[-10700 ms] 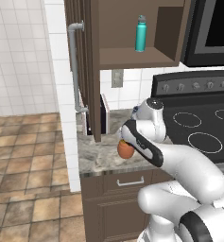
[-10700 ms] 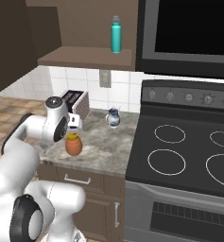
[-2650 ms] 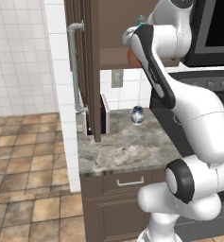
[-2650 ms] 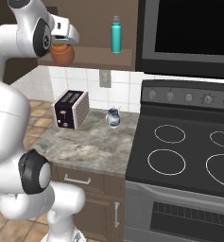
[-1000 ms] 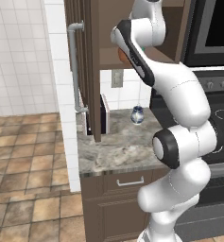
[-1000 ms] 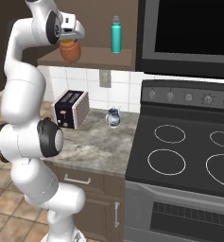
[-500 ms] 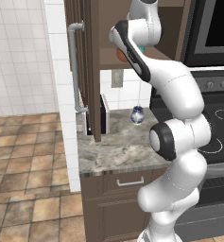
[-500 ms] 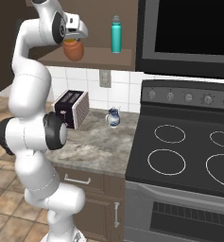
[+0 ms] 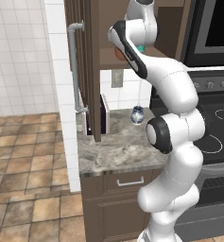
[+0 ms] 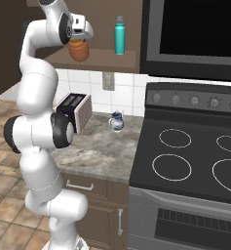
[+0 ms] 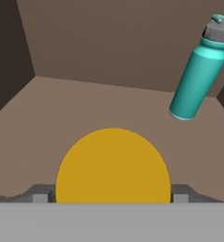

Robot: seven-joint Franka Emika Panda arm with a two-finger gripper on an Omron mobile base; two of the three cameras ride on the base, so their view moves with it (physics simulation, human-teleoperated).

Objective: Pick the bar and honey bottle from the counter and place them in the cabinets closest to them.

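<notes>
The honey bottle (image 10: 79,51), orange-brown with a yellow lid (image 11: 113,165), hangs upright in my gripper (image 10: 79,42) just over the left part of the open cabinet's shelf (image 10: 105,61). The gripper (image 11: 111,194) is shut on it, with a finger on each side of the lid. In the left base view a sliver of the honey bottle (image 9: 117,53) peeks out behind my arm, beside the open cabinet door (image 9: 87,71). The counter (image 10: 100,154) lies below. The bar is out of view.
A tall teal bottle (image 10: 119,35) stands on the same shelf, right of the honey bottle (image 11: 196,71). On the counter (image 9: 118,151) are a toaster (image 10: 75,111) and a small glass jug (image 10: 116,121). A black stove (image 10: 185,156) adjoins on the right.
The honey bottle was lifted from the counter up to the cabinet. Over the last second it has edged a little further right, in over the shelf.
</notes>
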